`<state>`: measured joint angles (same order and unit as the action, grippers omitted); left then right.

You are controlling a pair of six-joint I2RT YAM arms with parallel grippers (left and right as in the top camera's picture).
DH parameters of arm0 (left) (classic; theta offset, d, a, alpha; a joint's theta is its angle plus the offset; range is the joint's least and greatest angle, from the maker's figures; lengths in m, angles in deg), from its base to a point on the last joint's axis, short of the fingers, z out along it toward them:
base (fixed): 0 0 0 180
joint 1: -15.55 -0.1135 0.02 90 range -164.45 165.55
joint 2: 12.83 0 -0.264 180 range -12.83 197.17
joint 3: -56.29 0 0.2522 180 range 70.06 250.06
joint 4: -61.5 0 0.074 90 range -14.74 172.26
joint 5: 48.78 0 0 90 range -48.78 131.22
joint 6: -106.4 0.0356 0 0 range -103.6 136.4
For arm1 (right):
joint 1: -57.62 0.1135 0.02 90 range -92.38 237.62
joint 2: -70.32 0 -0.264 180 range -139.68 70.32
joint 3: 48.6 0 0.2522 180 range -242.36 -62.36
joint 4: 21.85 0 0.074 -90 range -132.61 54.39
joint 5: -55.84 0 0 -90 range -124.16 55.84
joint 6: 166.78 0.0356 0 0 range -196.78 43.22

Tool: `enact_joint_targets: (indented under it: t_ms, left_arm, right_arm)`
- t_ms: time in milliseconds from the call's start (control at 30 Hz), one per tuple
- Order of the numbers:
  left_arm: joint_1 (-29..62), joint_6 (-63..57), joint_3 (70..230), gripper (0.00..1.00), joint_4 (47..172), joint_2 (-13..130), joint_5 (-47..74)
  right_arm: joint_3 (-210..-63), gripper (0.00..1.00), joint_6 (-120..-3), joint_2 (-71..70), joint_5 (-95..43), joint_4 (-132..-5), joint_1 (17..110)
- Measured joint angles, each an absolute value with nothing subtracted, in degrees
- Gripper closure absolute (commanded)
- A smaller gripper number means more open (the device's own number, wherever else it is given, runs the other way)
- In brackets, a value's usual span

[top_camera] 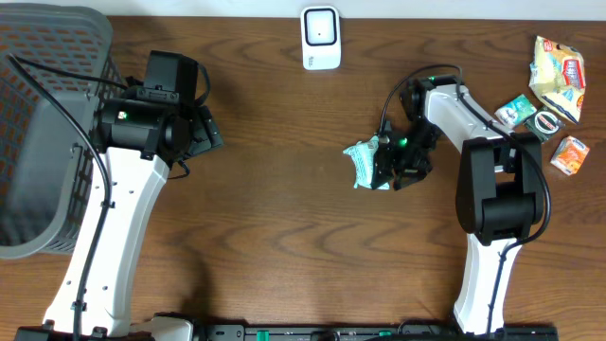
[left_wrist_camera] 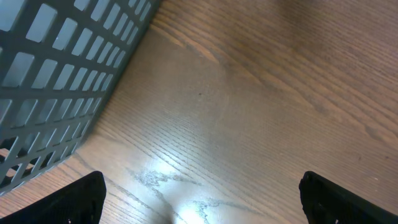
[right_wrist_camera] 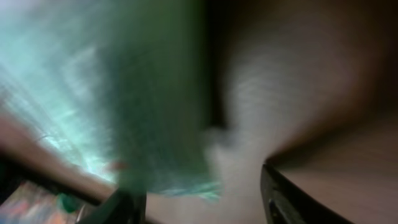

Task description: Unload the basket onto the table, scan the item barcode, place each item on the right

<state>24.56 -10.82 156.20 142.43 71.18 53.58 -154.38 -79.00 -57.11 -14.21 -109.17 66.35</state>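
Hovering beside the basket (top_camera: pixel 57 57), left hand (left_wrist_camera: pixel 205 199) spread wide; right hand (top_camera: pixel 383 167) against teal packet (top_camera: pixel 363 161), grip unclear.

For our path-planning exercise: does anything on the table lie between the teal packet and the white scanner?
Nothing visible does: only bare table separates the teal packet from the white scanner, seen from overhead.

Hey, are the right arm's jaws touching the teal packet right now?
Cannot tell. Overhead, the jaws reach the right edge of the teal packet, but the arm's black body hides that spot; the right wrist view is too blurred to show contact.
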Motion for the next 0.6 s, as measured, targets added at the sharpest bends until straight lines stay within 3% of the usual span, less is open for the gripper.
enact_joint_targets:
  t_ms: [300,600]
  left_arm:
    - [24.56,-10.82,156.20,0.02,142.46,71.18,53.58]
    - [24.56,-10.82,156.20,0.02,142.46,71.18,53.60]
  right_arm:
    - [-158.03,0.46,-69.49,-56.06,-23.98,-96.66,62.39]
    - [-168.79,0.28,-68.86,-56.50,-13.56,-99.99,60.77]
